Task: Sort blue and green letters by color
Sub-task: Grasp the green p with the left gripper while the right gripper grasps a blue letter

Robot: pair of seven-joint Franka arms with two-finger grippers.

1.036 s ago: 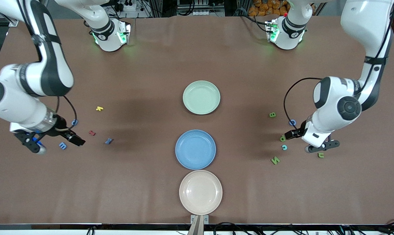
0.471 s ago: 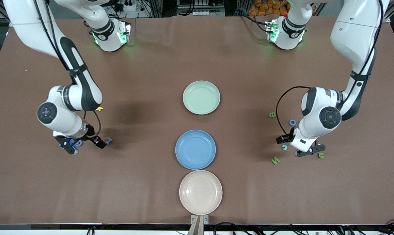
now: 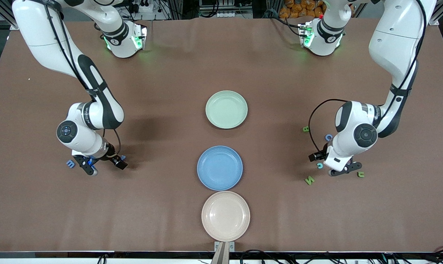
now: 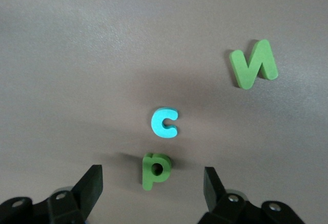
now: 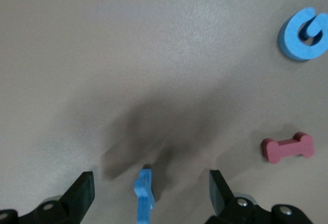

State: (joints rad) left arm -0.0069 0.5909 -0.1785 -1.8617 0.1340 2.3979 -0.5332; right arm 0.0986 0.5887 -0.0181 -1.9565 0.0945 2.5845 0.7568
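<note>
Small flat foam letters lie in two loose groups on a brown bench [image 3: 170, 66], one at each arm's end.

Toward the left arm's end, a green P [image 4: 155, 170] lies flat between the open fingers [image 4: 91, 185] of the left pincer [image 4: 152, 188], which is low over it and not gripping it. Just beside the P is a cyan C [image 4: 164, 122], with a green N [image 4: 253, 64] a little apart from both. In the front view a green u [image 3: 360, 174] lies near the pincer's tip, a small green B [image 3: 305, 128] lies farther from the front camera, and a blue ring-shaped letter [image 3: 328, 137] is partly hidden by the arm.

Toward the right arm's end, a blue X [image 5: 144, 196] sits between the wide-open fingers [image 5: 82, 190] of the right pincer [image 5: 148, 193]; it appears edge-on from the wrist camera, and nothing is clamped. Near it lie a blue G [image 5: 303, 35] and a dark red letter [image 5: 288, 147]. A blue m [image 3: 71, 164] lies just beside the pincer, closer to the bench's end.

Three plates form a line down the middle of the bench: a pale green plate [image 3: 226, 109] farthest from the front camera, a blue plate [image 3: 220, 168] next, and a cream plate [image 3: 225, 215] nearest. No letters are on them.
</note>
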